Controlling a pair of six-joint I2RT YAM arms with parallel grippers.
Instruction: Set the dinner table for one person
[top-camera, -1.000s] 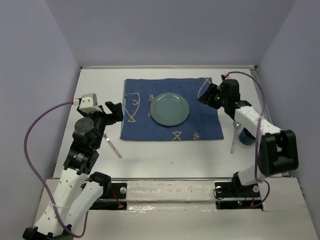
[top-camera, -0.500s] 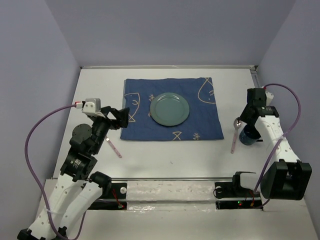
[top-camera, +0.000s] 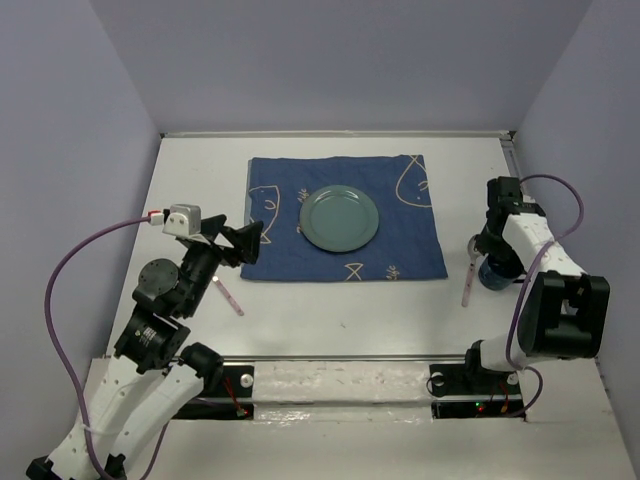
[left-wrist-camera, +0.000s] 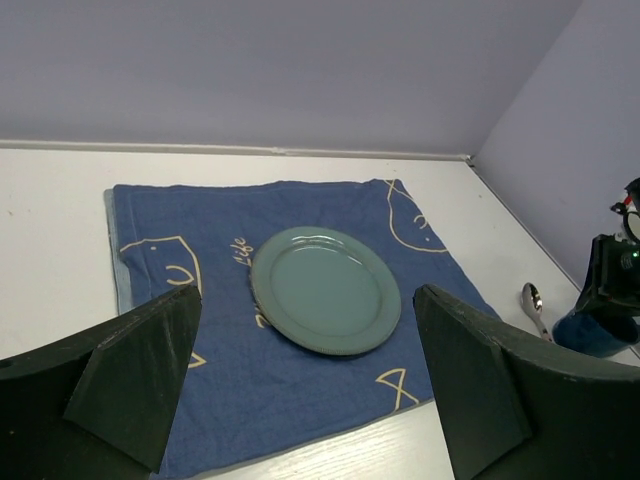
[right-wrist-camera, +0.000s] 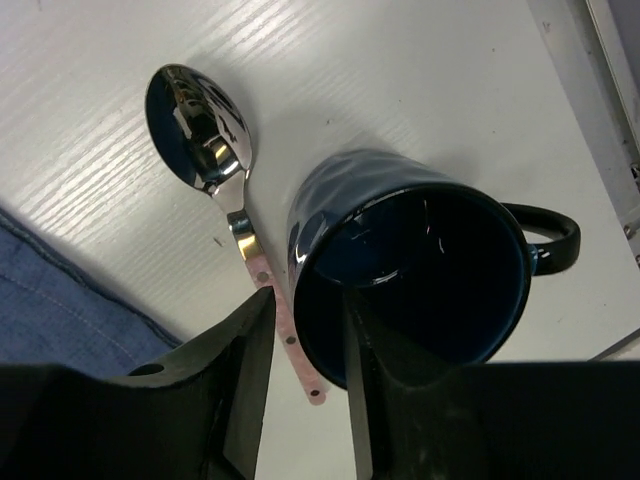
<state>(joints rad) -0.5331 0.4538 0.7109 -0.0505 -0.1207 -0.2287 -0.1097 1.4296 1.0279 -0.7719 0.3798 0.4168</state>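
Observation:
The white dinner table (top-camera: 330, 310) carries a dark blue fish-patterned cloth (top-camera: 290, 255) with a teal plate (top-camera: 339, 219) on it. A pink-handled spoon (top-camera: 468, 275) lies right of the cloth, next to a dark blue mug (top-camera: 494, 279). My right gripper (top-camera: 489, 252) is over the mug. In the right wrist view the gripper (right-wrist-camera: 308, 300) straddles the near wall of the mug (right-wrist-camera: 420, 260), one finger inside and one outside, with a small gap. My left gripper (top-camera: 243, 240) is open and empty above the cloth's left edge, and the plate (left-wrist-camera: 325, 290) shows between its fingers.
A second pink-handled utensil (top-camera: 226, 290) lies on the table left of the cloth, below my left gripper. The spoon's bowl (right-wrist-camera: 195, 125) lies beside the mug. Lavender walls close in the table on the left, the back and the right.
My right arm swung from the cloth's far right corner over to the mug and lowered onto its rim. My left gripper shifted slightly right, toward the cloth.

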